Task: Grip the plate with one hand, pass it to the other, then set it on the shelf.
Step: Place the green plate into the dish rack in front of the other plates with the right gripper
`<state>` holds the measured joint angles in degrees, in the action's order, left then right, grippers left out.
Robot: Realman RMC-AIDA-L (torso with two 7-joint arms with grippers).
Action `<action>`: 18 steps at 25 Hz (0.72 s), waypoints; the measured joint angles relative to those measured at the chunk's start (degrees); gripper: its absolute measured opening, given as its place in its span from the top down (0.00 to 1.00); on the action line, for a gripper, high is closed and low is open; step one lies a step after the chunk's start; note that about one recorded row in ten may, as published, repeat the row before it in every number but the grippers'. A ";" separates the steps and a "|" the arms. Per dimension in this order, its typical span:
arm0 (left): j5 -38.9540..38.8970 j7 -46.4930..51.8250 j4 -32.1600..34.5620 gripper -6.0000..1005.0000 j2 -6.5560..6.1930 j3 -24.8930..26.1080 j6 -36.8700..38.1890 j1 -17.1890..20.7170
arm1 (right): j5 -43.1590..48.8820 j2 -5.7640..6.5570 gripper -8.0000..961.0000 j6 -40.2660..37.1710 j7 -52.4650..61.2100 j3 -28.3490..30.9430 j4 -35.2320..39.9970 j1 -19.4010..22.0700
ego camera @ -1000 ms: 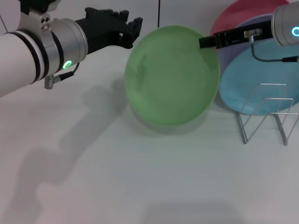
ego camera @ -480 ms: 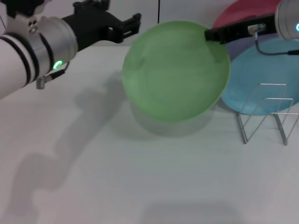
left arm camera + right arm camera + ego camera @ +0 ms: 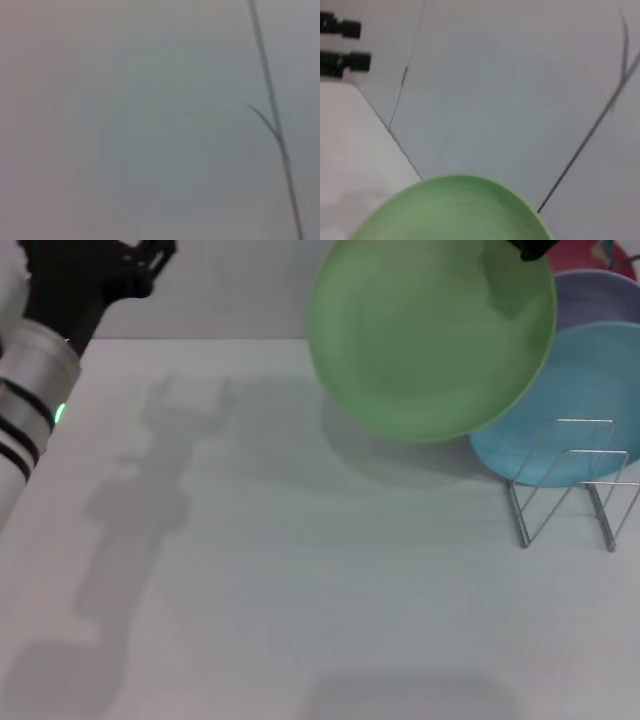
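Green plate (image 3: pixel 432 335) overlaps blue plate (image 3: pixel 575 400) behind wire shelf (image 3: pixel 570 480).

White tabletop (image 3: pixel 300 590) filling the near and middle ground, carrying soft grey shadows at left and centre. Pale grey wall (image 3: pixel 240 290) standing at the far edge, meeting the tabletop in a straight line. Thin dark seam (image 3: pixel 272 120) running along the wall.

The white bench (image 3: pixel 300 580) has a blue plate (image 3: pixel 590 400) standing upright at the back right, and the wire shelf (image 3: pixel 570 485) stands just in front of that plate.
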<state>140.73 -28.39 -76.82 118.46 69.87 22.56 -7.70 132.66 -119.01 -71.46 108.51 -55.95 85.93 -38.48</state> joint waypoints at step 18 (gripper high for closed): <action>0.13 15.49 28.79 0.21 0.32 -8.72 30.96 -5.57 | -0.70 -0.26 0.97 -16.75 -21.31 4.31 15.53 2.14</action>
<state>140.86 -12.89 -48.03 118.78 61.15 53.53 -13.26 131.96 -119.27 -88.21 87.19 -51.64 101.46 -36.34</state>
